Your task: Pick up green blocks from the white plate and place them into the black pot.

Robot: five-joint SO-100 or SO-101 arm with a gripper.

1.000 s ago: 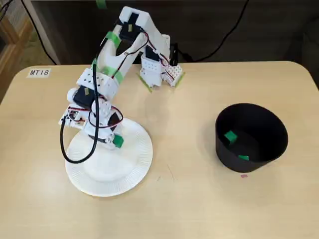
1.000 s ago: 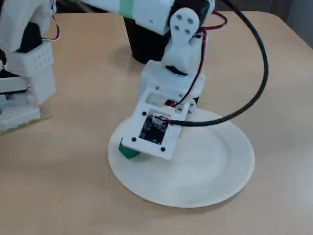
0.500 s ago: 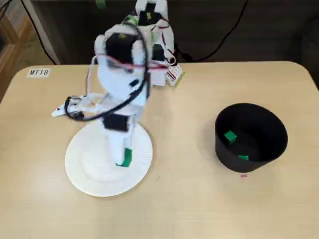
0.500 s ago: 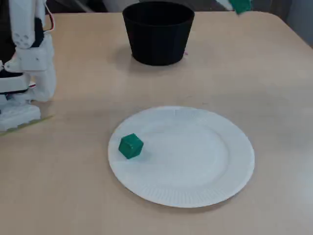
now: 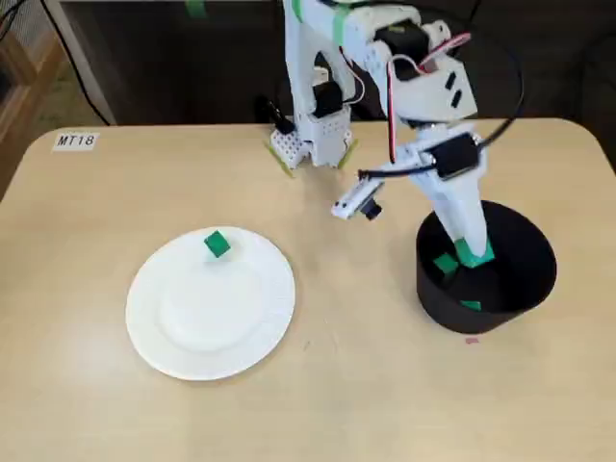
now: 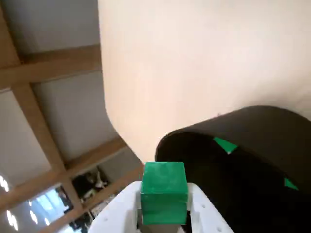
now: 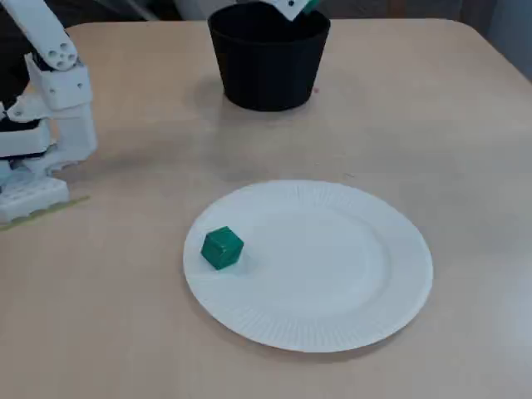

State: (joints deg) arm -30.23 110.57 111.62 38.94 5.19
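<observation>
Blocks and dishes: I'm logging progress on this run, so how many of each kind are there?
Plate: 1
Pot: 1
Green blocks: 4, with one on the plate, one held in the gripper over the pot, and two inside the pot
Total: 6

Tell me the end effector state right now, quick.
End effector: closed, holding a green block above the pot.
</observation>
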